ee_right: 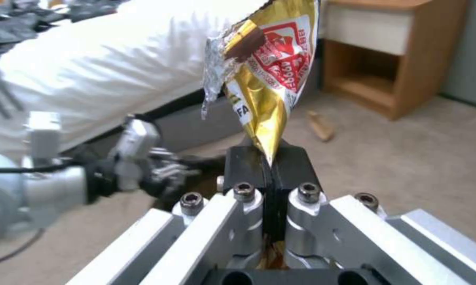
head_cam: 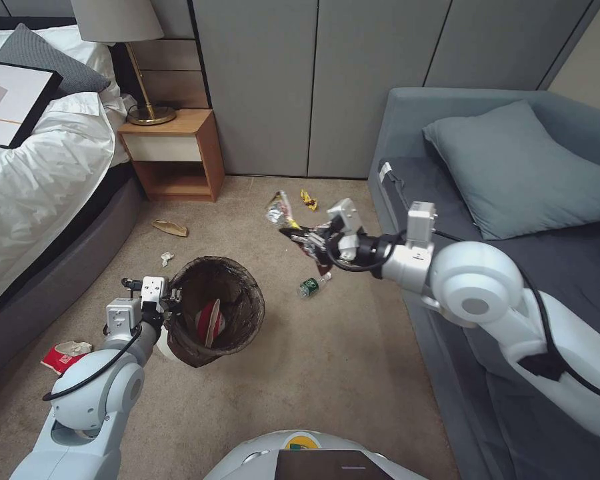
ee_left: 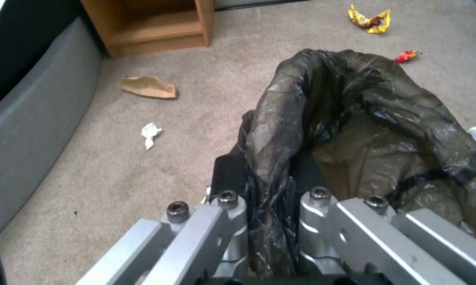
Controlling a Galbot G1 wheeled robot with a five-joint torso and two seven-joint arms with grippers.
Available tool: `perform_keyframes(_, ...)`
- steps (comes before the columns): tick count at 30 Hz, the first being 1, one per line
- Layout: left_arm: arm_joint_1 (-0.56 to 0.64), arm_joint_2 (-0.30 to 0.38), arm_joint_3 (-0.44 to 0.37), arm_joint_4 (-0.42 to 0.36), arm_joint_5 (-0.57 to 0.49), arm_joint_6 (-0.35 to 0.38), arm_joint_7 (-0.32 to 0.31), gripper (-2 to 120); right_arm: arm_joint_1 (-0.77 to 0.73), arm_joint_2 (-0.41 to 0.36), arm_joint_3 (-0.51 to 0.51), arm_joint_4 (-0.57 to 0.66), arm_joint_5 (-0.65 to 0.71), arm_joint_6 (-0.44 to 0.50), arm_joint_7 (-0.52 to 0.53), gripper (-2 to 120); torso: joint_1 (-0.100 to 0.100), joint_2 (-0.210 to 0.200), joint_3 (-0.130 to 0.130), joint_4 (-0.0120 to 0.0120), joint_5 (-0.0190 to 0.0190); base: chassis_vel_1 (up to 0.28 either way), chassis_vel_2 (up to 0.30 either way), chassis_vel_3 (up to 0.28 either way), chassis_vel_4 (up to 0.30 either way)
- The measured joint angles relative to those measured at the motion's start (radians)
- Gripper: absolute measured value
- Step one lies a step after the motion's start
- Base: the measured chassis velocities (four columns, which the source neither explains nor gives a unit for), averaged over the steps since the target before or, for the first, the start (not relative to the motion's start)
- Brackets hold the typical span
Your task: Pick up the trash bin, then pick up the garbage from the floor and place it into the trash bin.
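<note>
Left gripper [ee_left: 269,198] pinches the trash bin [head_cam: 215,310] rim; right gripper [ee_right: 268,166] clamps a gold wrapper [ee_right: 272,71] above open carpet [head_cam: 353,360].

- Even, soft indoor light in the head view; the carpet [head_cam: 327,360] is evenly lit with faint shadows under the arms.
- Straight wall panels bow slightly toward the edges.
- The left wrist view is soft, with glare on the bin liner [ee_left: 364,130].
- In the right wrist view the wrapper [ee_right: 269,75] gleams; the white bedding [ee_right: 106,59] is overbright and blurred.

The trash bin [head_cam: 215,310] is held above the floor [head_cam: 327,373], between bed [head_cam: 40,180] and sofa [head_cam: 513,267].
</note>
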Motion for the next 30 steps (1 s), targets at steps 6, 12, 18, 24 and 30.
perform_keyframes(6, 0.000, 0.003, -0.008, 0.009, 0.000, 0.000, 0.000, 7, 0.102, 0.082, -0.146, -0.031, 0.031, -0.009, 0.053, 0, 0.000, 0.000, 0.000, 0.0003, -0.0002, 0.000, 0.000, 0.000, 0.000)
perform_keyframes(12, -0.009, 0.002, -0.008, 0.023, 0.000, 0.000, 0.000, 7, 0.234, 0.155, -0.290, -0.085, 0.060, -0.012, 0.095, 0, 0.000, 0.000, 0.000, 0.0002, -0.0001, 0.000, 0.000, 0.000, 0.000)
perform_keyframes(18, -0.013, 0.002, -0.012, 0.024, -0.002, 0.000, 0.000, 7, 0.276, 0.203, -0.374, -0.142, 0.062, -0.013, 0.111, 0, 0.000, 0.000, 0.000, -0.0001, -0.0001, 0.000, 0.000, 0.000, 0.000)
perform_keyframes(24, -0.012, 0.002, -0.021, 0.026, -0.006, 0.000, 0.001, 7, 0.254, 0.250, -0.434, -0.205, 0.030, -0.013, 0.116, 0, 0.000, 0.000, 0.000, 0.0002, 0.0001, 0.000, 0.000, 0.000, 0.000)
perform_keyframes(30, -0.011, 0.002, -0.027, 0.029, -0.009, 0.000, 0.001, 7, 0.223, 0.274, -0.453, -0.245, 0.013, -0.013, 0.117, 0, 0.000, 0.000, 0.000, 0.0000, 0.0001, 0.000, 0.000, 0.000, 0.000)
